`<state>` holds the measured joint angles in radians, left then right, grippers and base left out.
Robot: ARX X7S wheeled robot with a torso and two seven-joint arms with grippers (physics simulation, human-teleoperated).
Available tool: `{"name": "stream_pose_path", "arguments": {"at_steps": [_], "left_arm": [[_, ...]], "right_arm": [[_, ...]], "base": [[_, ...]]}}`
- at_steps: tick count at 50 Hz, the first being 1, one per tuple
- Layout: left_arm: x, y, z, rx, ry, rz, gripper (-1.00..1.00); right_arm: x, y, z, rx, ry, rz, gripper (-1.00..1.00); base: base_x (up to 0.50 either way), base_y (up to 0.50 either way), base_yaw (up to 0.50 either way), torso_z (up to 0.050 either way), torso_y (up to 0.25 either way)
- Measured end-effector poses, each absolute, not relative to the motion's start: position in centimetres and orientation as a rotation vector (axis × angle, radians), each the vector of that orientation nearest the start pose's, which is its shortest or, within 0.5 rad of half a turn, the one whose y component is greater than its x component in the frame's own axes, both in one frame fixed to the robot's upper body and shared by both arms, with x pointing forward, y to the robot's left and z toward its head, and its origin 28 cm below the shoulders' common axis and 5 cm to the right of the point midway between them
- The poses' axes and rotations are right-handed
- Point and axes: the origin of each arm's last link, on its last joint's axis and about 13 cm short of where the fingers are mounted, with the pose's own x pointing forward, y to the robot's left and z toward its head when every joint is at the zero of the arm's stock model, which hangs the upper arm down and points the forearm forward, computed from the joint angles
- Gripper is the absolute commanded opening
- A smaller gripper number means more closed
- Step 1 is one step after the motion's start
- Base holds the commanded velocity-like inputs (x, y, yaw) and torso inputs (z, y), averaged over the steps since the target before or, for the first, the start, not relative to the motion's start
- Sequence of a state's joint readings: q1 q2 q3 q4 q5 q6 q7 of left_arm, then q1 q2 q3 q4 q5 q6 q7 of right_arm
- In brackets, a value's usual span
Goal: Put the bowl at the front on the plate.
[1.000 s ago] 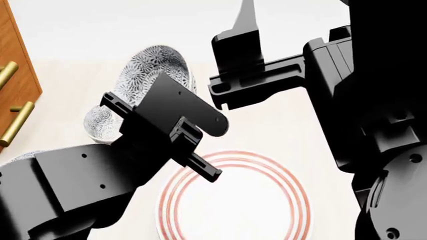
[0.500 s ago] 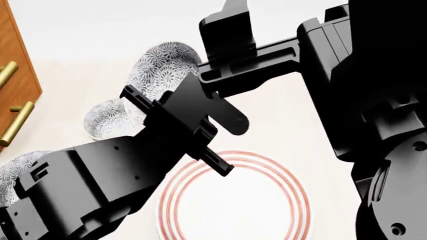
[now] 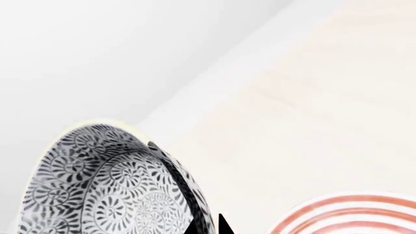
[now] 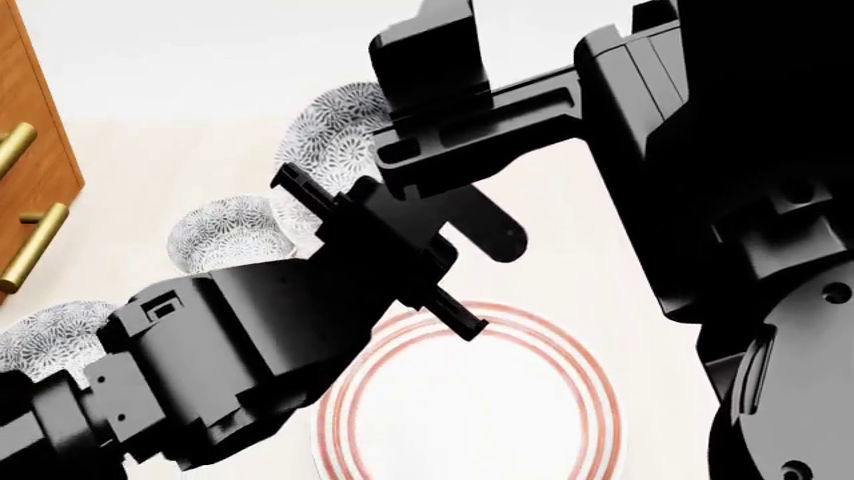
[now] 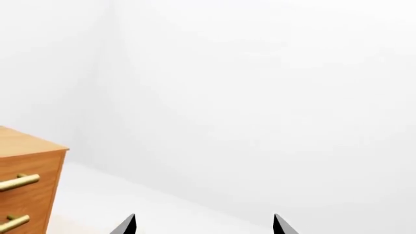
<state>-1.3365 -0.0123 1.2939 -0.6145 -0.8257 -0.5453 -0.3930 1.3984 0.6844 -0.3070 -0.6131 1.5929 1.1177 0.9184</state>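
Cabinet (image 4: 30, 150): wooden, with brass handles, at the far left edge of the head view; it shows in the right wrist view too.
Near bowl (image 4: 54, 340): patterned, low at the left, partly hidden by the left arm.
Middle bowl (image 4: 227, 235): same grey-blue flower pattern, resting on the desk (image 4: 147, 180) just beyond the arm.
The bowl (image 4: 334, 130): lifted and tilted, above the desk and up-left of the plate; in the left wrist view a dark finger lies against its rim.
Left gripper (image 4: 340, 205): fingers pinching the rim of the bowl, one finger inside the wall and one outside.
The plate (image 4: 467, 400): flat on the desk at the lower centre, red rings visible, its left rim covered by the left arm.
Right gripper (image 5: 202, 225): raised over the desk, fingers spread apart, nothing between the two tips in the right wrist view.
Wall: plain white, filling most of the right wrist view.
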Motion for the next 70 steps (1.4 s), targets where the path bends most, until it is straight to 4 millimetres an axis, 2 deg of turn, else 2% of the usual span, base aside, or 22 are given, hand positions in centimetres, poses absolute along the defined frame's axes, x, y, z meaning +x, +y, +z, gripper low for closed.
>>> {"name": "stream_pose_path", "arguments": {"at_steps": [17, 45, 70], "left_arm": [[37.0, 7.6, 18.4, 0.625, 0.165, -0.36, -1.0], [35.6, 7.1, 17.6, 0.744, 0.233, -0.489, -1.0], [35.3, 6.8, 20.3, 0.792, 0.277, -0.613, -1.0]], "right_arm": [[19.4, -11.2, 35.8, -0.233, -0.378, 0.235, 1.0], [18.9, -11.3, 36.0, -0.24, -0.394, 0.232, 1.0], [18.5, -11.5, 35.6, -0.237, -0.391, 0.223, 1.0]], "base": [[0.0, 0.0, 0.0, 0.0, 0.001], [0.0, 0.0, 0.0, 0.0, 0.0], [0.0, 0.0, 0.0, 0.0, 0.001]]}}
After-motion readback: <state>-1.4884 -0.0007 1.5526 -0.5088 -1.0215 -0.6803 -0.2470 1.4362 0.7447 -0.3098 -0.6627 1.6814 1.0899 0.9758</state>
